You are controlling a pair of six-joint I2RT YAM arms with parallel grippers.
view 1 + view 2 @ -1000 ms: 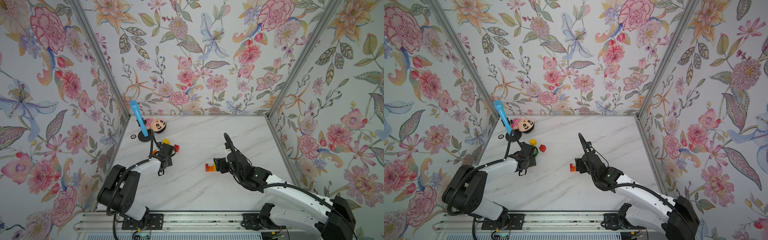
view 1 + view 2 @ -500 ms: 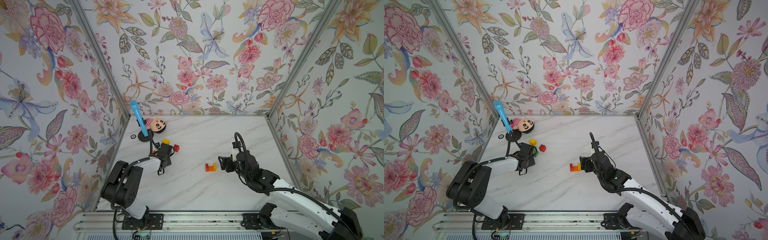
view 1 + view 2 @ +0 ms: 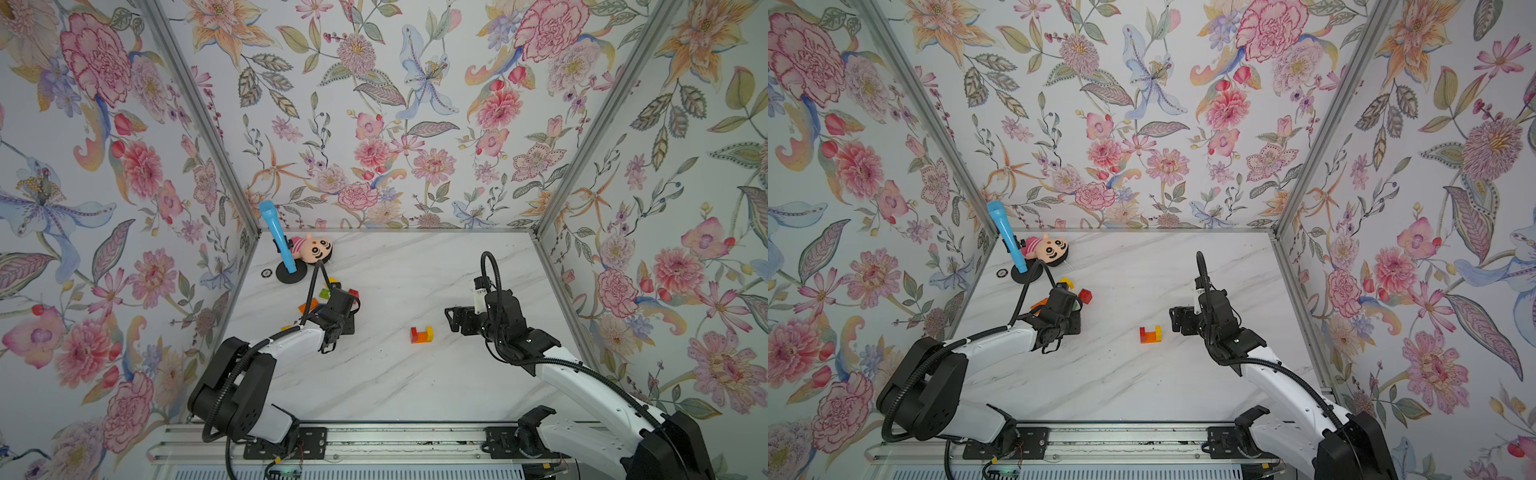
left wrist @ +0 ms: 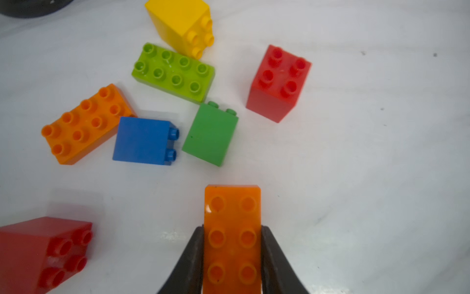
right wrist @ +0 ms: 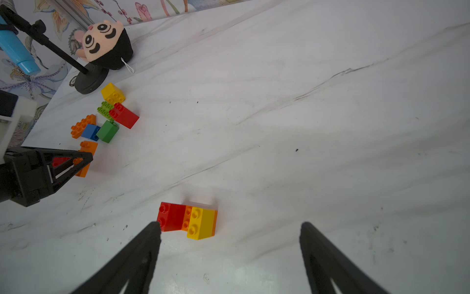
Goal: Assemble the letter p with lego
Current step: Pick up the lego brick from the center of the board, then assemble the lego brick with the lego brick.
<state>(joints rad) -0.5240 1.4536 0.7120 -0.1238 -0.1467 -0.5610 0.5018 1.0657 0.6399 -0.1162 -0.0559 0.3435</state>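
Evidently a pick-up was in hand: the left pincer sat narrow, clamped on the long sides of a long orange brick, studs facing the wrist camera. Whether the brick was clear of the worktop I could not tell.

Just beyond it lay the loose lego: a green brick, a blue brick, an orange eight-stud brick, a lime eight-stud brick, a yellow brick and two red four-stud bricks.

The right pincer stood wide and empty, near a partial build of red, orange and yellow bricks at mid-worktop, well apart from the pile.

By my judgement the letter was barely begun. The next move called for carrying the held brick across to the build, lining the studs up squarely and pressing down, perhaps with the right pincer steadying.

No brand, label or writing was readable on any brick.
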